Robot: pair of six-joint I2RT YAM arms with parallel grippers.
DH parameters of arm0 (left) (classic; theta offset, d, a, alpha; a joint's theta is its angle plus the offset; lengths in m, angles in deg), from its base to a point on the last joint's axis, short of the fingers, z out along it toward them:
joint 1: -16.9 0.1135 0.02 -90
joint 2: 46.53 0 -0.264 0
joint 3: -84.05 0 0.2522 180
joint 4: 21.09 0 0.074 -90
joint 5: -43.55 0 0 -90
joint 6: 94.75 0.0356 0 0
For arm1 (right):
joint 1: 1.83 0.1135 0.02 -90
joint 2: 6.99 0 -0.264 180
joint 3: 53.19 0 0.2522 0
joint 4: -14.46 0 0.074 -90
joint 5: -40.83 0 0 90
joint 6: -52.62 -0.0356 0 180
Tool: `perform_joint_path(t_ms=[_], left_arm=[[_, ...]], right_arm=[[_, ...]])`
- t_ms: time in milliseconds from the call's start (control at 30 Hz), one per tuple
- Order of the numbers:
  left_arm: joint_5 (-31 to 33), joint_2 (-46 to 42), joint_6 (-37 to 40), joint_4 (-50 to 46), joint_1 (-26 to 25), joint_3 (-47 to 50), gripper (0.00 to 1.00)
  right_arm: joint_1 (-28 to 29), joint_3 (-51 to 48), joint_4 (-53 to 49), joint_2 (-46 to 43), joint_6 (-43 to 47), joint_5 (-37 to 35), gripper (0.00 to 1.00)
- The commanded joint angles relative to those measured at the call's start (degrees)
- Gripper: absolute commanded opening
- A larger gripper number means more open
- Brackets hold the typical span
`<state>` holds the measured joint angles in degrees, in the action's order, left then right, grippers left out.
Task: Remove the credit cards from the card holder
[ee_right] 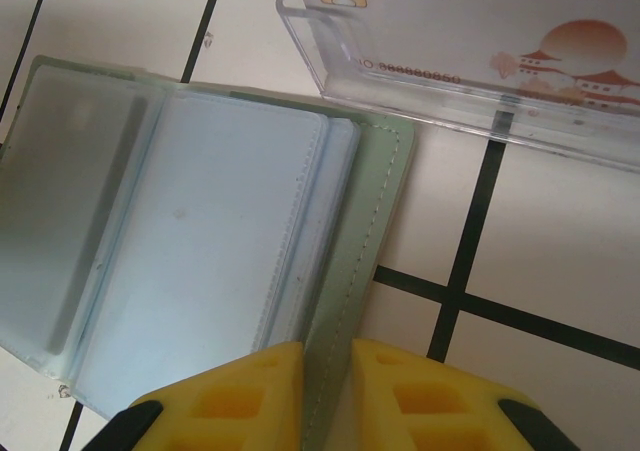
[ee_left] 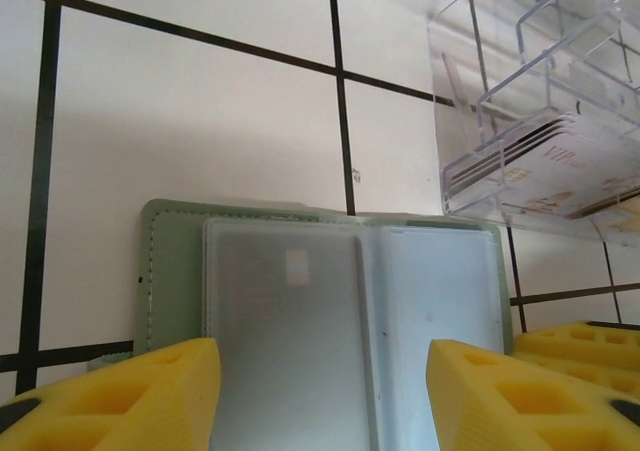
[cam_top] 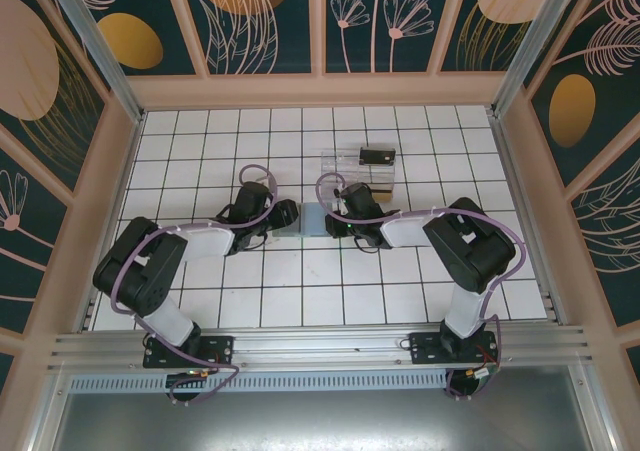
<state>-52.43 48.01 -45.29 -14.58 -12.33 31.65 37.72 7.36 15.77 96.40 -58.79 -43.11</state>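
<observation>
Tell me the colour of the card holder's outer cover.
Pale grey-green; the card holder shows best in the right wrist view.

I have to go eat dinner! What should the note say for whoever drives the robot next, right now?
Left gripper: open, jaws spread over the thin grey-green soft bifold card holder, lying open on the white tiled table.
Right gripper: part open over the card holder's cover edge.
Done: printed cards sit in the clear plastic rectangular tray beside it.
Left: check the frosted sleeves; I cannot tell whether cards remain inside.
</observation>
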Motion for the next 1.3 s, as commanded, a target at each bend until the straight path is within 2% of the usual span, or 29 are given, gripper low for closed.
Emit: perform_joint_path(t_ms=[0, 300, 800, 967, 1267], left_arm=[[-0.70, 1.76, 1.02, -1.03, 0.10, -1.37, 0.57], [-0.35, 1.90, 0.72, -1.22, 0.14, -1.20, 0.56], [-7.00, 2.81, 0.35, 1.39, 0.14, -0.92, 0.56], [-9.09, 2.47, 0.43, 2.27, 0.14, -0.90, 0.60], [-11.45, 2.49, 0.24, 3.24, 0.06, -1.05, 0.61]], right_arm=[[1.06, 1.11, 0.02, 2.12, -0.39, 0.70, 0.22], [1.05, 1.20, -0.04, 2.41, -0.39, 0.77, 0.22], [1.05, 1.20, 0.22, 2.62, -0.62, 0.88, 0.22], [1.05, 1.12, 0.22, 2.65, -0.61, 0.83, 0.22], [1.06, 0.94, 0.22, 2.67, -0.63, 0.70, 0.22]])
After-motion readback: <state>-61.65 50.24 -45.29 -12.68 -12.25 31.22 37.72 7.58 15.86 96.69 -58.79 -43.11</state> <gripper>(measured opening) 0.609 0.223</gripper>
